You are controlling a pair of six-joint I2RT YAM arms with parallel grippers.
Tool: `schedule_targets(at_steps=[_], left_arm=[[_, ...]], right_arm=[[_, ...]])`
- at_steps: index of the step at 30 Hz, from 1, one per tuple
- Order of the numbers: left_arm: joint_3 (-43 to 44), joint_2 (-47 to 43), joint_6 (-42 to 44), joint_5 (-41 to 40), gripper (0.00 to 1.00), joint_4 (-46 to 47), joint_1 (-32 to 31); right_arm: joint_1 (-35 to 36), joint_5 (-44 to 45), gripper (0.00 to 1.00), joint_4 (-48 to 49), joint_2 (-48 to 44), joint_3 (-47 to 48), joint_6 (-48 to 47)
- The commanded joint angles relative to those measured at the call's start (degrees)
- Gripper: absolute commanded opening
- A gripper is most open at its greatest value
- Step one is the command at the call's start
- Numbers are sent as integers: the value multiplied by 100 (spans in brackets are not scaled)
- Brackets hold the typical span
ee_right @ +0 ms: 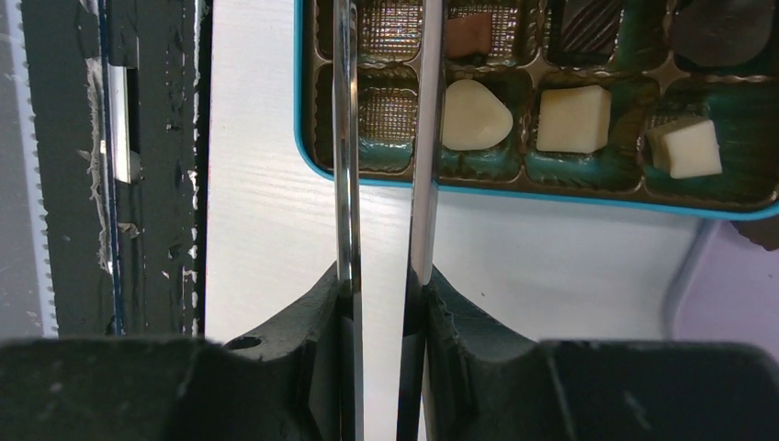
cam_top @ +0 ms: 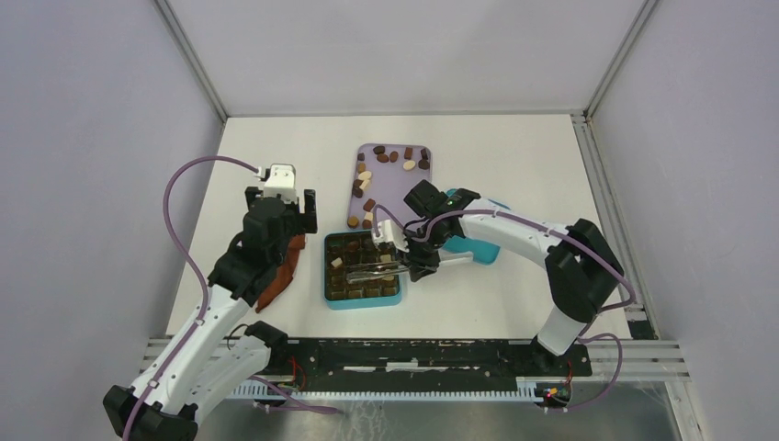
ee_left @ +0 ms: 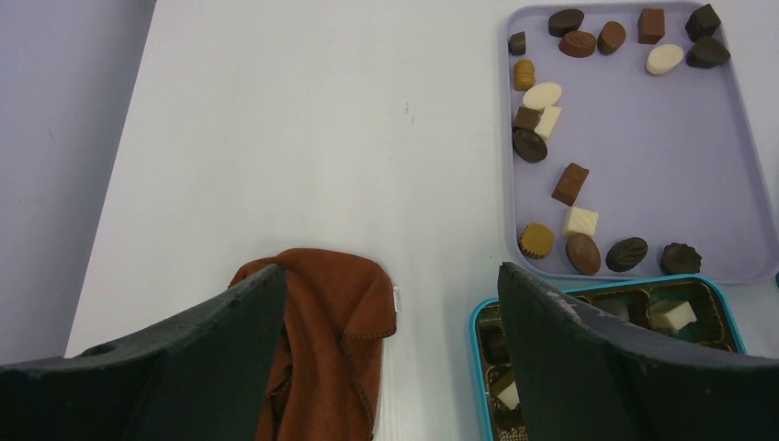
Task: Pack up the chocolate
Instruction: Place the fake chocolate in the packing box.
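Several loose chocolate pieces [cam_top: 390, 158] [ee_left: 570, 184], dark, brown and cream-white, lie on a lavender tray [cam_top: 397, 188] [ee_left: 671, 138]. The teal box [cam_top: 329, 296] [ee_left: 477, 323] [ee_right: 514, 188] has a brown gridded insert with some pieces in its cells, among them a white chocolate [ee_right: 474, 115]. My right gripper [cam_top: 407, 261] [ee_right: 384, 276] is shut on metal tongs [cam_top: 372, 270] [ee_right: 346, 138], whose blades reach over the box; I see nothing between the blades. My left gripper [cam_top: 281, 217] [ee_left: 390, 271] is open above the table left of the box.
A reddish-brown cloth [cam_top: 283, 274] [ee_left: 321, 312] lies crumpled left of the box, under the left gripper. A teal lid [cam_top: 479, 249] rests on the table beneath the right arm. The black mounting rail [ee_right: 152, 165] runs along the near table edge.
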Motion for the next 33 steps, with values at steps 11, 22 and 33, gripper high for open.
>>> schedule_targets(at_steps=[11, 22, 33], left_arm=[[24, -45, 173, -52, 90, 177, 43], [24, -43, 173, -33, 90, 169, 41], [32, -45, 173, -21, 90, 169, 45]], right_arm=[[258, 808, 17, 257, 391, 658, 413], [398, 915, 34, 144, 480, 684, 353], [407, 873, 49, 44, 467, 789, 346]])
